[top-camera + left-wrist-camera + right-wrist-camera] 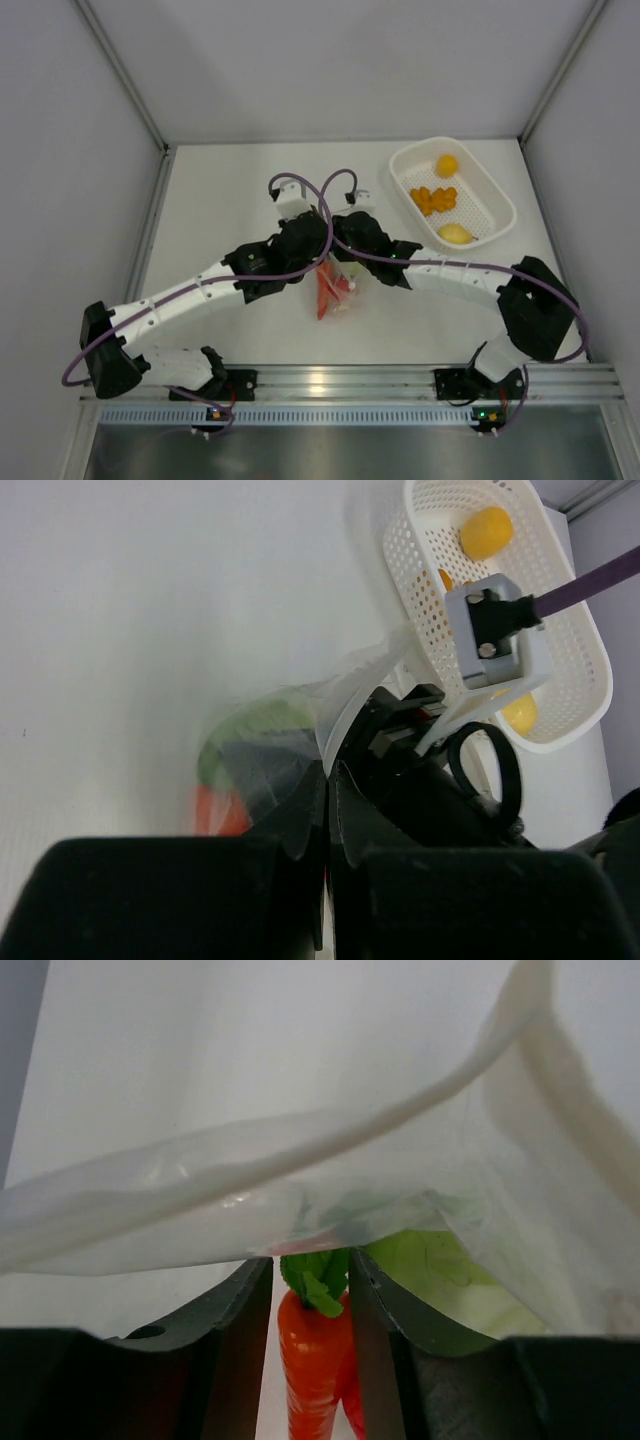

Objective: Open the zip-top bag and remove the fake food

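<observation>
We see the zip-top bag [340, 285] lying on the white desk [230, 200] near its middle, under the point where the two arms meet, with red and orange shapes showing through the clear plastic. Our left hand [328, 775] is closed, and a lip of the bag's mouth is pinched between its fingers and drawn up off the desk. Our right hand [309, 1260] reaches in under the raised flap. Its two fingers stand on either side of the red chilli [312, 1360] just below the green stem, and they seem to be opening rather than pressing on it, though the film hanging across the wrist view blurs any contact. A pale-green ball [430, 1260] sits inside the bag, just right of the chilli and behind the right finger. The white perforated basket [500, 192] stands well apart from the bag at the far right of the desk. It holds an orange ball [446, 165] at its far end, an orange lumpy piece [434, 199] in the middle and a yellow lemon [455, 234] at its near end.
</observation>
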Action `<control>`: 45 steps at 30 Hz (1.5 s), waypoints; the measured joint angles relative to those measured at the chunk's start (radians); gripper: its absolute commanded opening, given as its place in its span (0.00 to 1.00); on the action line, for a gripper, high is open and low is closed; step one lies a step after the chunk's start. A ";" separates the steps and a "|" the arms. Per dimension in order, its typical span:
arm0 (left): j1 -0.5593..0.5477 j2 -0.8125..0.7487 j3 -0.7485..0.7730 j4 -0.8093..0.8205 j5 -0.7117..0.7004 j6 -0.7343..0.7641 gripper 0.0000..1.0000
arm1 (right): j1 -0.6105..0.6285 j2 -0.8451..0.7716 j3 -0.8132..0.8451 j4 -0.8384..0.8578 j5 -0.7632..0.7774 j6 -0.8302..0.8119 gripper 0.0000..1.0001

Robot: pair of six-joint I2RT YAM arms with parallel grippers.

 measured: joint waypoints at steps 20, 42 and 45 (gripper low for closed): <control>0.000 -0.008 -0.045 0.000 -0.032 -0.003 0.00 | 0.040 0.074 -0.068 0.172 0.054 -0.006 0.00; 0.008 -0.028 -0.058 -0.002 -0.045 -0.007 0.00 | 0.072 -0.481 -0.186 0.185 0.088 -0.222 0.00; 0.008 -0.028 -0.058 -0.002 -0.044 -0.007 0.00 | 0.068 -0.529 -0.142 0.120 0.102 -0.260 0.00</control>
